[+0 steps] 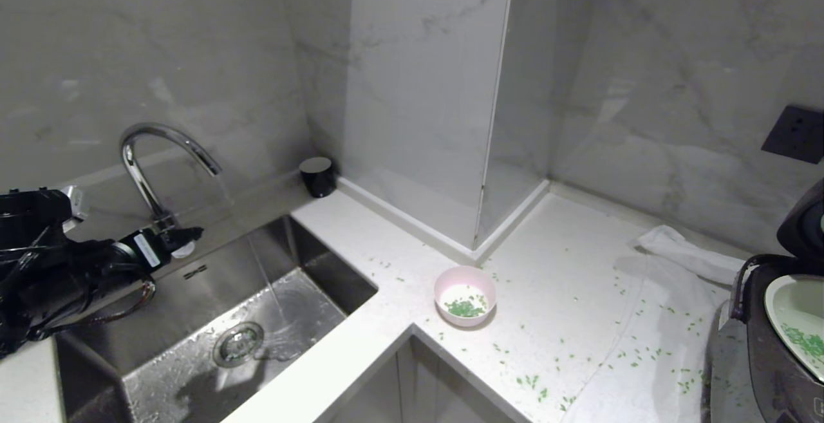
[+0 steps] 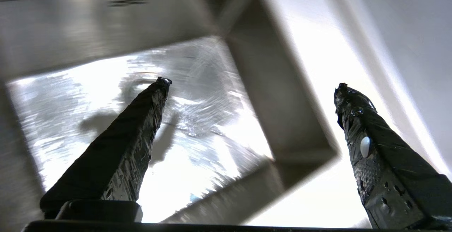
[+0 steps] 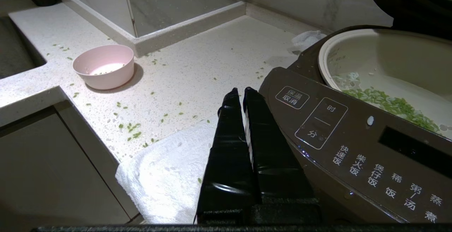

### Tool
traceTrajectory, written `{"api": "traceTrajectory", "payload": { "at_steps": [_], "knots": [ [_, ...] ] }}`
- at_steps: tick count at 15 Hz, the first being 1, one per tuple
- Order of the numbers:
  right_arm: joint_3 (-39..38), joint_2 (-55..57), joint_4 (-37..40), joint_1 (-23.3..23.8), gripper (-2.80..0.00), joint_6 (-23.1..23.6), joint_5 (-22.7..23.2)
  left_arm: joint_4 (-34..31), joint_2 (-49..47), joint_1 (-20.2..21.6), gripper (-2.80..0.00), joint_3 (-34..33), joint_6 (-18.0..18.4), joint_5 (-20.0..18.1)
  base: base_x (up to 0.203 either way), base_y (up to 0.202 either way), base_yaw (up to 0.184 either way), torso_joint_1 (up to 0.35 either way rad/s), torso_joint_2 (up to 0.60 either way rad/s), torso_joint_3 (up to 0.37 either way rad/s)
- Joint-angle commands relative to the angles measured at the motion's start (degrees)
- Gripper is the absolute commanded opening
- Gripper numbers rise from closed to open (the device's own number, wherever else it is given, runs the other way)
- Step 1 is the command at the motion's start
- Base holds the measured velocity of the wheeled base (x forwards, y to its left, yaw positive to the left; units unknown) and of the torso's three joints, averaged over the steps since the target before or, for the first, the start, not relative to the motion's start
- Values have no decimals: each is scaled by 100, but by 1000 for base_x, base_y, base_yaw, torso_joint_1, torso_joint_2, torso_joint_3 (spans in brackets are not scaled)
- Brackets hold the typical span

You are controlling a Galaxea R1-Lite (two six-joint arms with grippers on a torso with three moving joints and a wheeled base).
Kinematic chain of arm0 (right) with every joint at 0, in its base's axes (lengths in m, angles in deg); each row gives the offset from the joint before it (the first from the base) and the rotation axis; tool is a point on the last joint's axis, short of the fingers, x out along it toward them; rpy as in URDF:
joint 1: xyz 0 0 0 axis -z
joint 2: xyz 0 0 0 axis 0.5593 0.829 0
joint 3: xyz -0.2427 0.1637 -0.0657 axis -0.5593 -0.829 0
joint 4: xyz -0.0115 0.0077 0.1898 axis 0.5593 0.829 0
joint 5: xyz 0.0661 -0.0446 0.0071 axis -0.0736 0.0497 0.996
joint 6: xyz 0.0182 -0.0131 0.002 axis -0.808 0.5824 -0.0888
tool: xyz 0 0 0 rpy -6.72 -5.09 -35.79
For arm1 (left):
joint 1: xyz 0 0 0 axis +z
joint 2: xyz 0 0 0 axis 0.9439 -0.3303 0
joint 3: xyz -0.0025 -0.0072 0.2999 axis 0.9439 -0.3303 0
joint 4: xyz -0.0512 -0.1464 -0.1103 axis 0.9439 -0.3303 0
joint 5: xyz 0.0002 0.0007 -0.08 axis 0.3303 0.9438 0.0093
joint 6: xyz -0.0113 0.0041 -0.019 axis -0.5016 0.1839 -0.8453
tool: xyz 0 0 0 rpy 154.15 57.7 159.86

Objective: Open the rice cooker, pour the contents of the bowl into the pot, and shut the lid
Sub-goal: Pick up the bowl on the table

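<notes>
The rice cooker stands at the counter's right edge with its lid raised. Green grains, the contents, lie in its pale pot. More grains sit in the pink bowl, upright mid-counter near the sink corner. My left gripper hangs open and empty over the sink, its arm at the far left. Beside the cooker's button panel, my right gripper is shut with nothing in it.
Water runs from the tap into the steel sink. Loose green grains are strewn over the white counter. A white towel lies by the cooker. A black cup stands in the back corner.
</notes>
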Motion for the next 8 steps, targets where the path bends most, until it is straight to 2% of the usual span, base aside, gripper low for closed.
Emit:
{"api": "traceTrajectory", "payload": {
  "at_steps": [1, 4, 8],
  "knots": [
    [-1, 7, 0, 0, -280, 6, -1, 56, 1285, -218, 0, -492, 88, -116, 0, 0, 0, 0, 0, 0],
    [-1, 7, 0, 0, -280, 6, -1, -47, 2351, -278, 0, -852, 476, -150, 0, 0, 0, 0, 0, 0],
    [-1, 7, 0, 0, -280, 6, -1, -726, 3766, -266, 0, -998, 1051, -142, 0, 0, 0, 0, 0, 0]
  ]
}}
